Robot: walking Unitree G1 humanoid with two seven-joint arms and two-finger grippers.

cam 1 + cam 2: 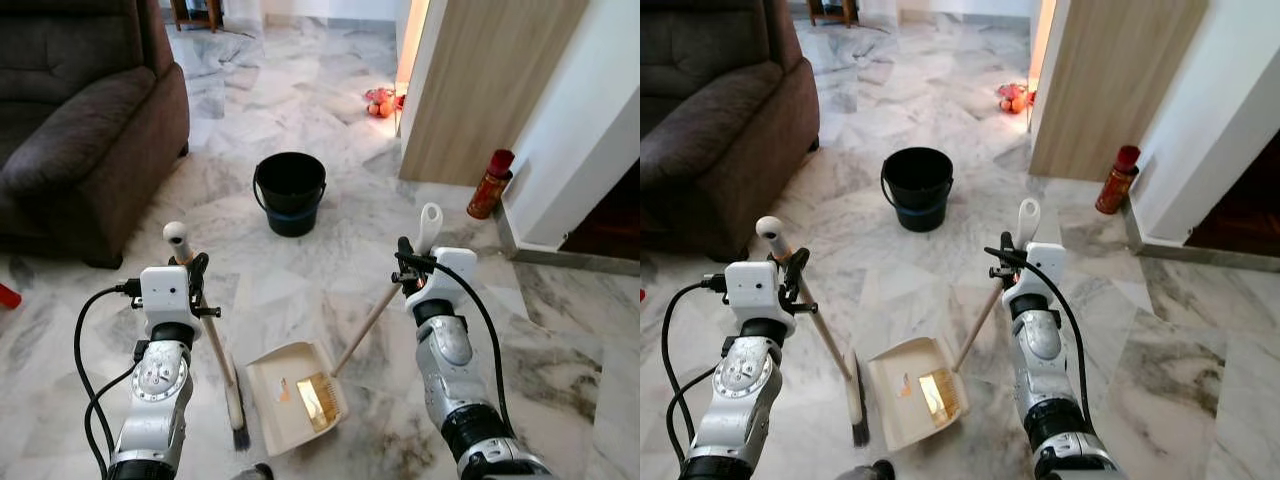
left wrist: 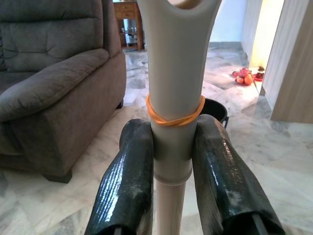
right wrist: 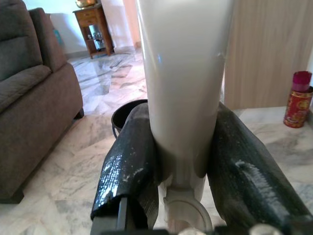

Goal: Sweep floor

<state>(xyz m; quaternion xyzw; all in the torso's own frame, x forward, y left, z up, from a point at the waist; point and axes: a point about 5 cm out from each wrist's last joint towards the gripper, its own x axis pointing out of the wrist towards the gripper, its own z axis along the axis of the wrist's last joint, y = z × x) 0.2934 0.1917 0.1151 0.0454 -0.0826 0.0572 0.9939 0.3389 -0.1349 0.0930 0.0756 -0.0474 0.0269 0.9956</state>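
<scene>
The left pincer (image 1: 197, 268) gripped the broom (image 1: 222, 368); the right pincer (image 1: 404, 252) gripped the dustpan (image 1: 295, 396) handle. Debris lay in the pan below both pincers. Emptying into the bucket (image 1: 290, 192) ahead apparently remained.

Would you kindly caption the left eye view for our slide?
Left claw holds the broom, right claw holds the dustpan on marble floor, black bucket ahead.

The floor (image 1: 300, 120) is polished marble, glossy and grey-veined. The sofa (image 1: 80, 120) is matt brown cloth. The dustpan (image 1: 290, 395) and the broom handle's top grip look like smooth cream plastic, the bucket (image 1: 290, 190) shiny black plastic. The door panel (image 1: 480, 80) has a matt wood grain. The left tool's fingers (image 2: 127, 191) are black with a rough, faintly glistening coating.
</scene>
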